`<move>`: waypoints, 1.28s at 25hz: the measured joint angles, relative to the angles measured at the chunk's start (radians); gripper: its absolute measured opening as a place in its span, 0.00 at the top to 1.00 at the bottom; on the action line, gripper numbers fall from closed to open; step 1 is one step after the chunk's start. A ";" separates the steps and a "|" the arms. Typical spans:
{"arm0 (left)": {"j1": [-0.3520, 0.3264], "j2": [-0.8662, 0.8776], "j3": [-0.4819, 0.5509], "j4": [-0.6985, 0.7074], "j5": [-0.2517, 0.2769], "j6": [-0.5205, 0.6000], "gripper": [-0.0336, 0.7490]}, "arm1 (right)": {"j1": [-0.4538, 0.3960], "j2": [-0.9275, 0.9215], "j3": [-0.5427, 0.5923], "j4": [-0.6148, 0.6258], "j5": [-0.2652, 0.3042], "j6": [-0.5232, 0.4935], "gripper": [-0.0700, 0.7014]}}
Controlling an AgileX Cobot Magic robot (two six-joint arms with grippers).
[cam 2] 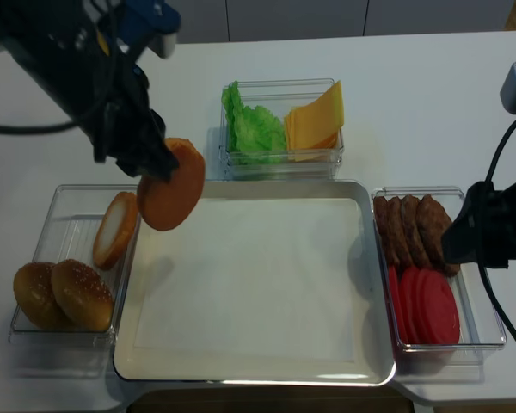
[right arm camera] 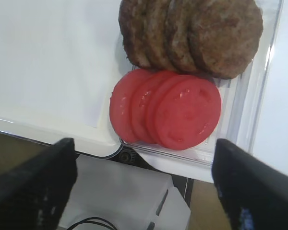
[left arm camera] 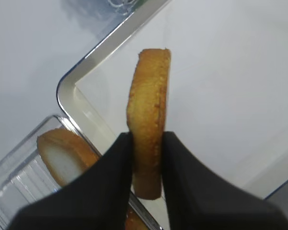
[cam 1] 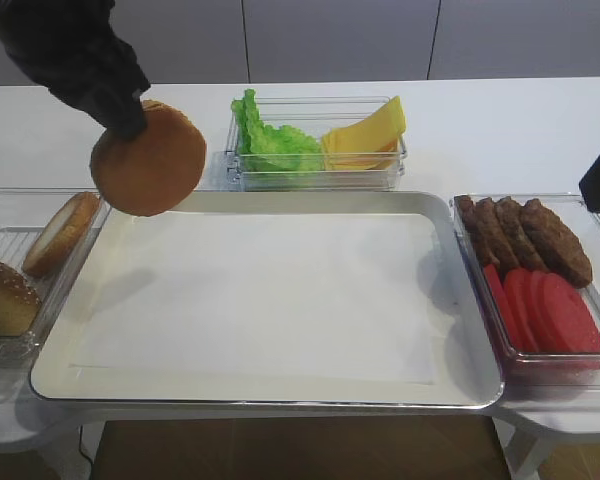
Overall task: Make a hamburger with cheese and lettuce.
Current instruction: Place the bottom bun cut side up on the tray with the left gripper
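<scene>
My left gripper [cam 1: 130, 118] is shut on a golden-brown bun half [cam 1: 148, 160] of the hamburger. It holds the bun on edge in the air above the far left corner of the white tray [cam 1: 280, 310]. In the left wrist view the black fingers [left arm camera: 115, 177] pinch the bun half [left arm camera: 149, 110] from both sides. The yellow cheese slices [cam 1: 365, 135] and green lettuce [cam 1: 270, 140] lie in a clear box behind the tray. My right gripper [right arm camera: 144, 143] is open and holds nothing, hovering over the near end of the right-hand box.
A clear box [cam 2: 69, 194] left of the tray holds another bun half [cam 1: 62, 232] leaning on its wall and sesame bun tops [cam 2: 60, 292]. The right-hand box holds brown patties [cam 1: 525, 235] and red tomato slices [cam 1: 545, 310]. The tray is lined with white paper.
</scene>
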 joint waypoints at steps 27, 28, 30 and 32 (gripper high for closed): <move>-0.241 0.202 0.000 0.234 -0.238 0.000 0.80 | 0.000 0.000 0.000 -0.134 0.000 0.070 0.01; -0.243 0.204 0.000 0.238 -0.238 0.000 0.80 | 0.000 0.000 0.000 -0.134 0.000 0.071 0.01; -0.244 0.210 0.000 0.247 -0.238 0.000 0.80 | 0.000 0.000 0.000 -0.135 0.000 0.073 0.01; -0.244 0.210 0.000 0.247 -0.238 0.000 0.80 | 0.000 0.000 0.000 -0.135 0.000 0.073 0.01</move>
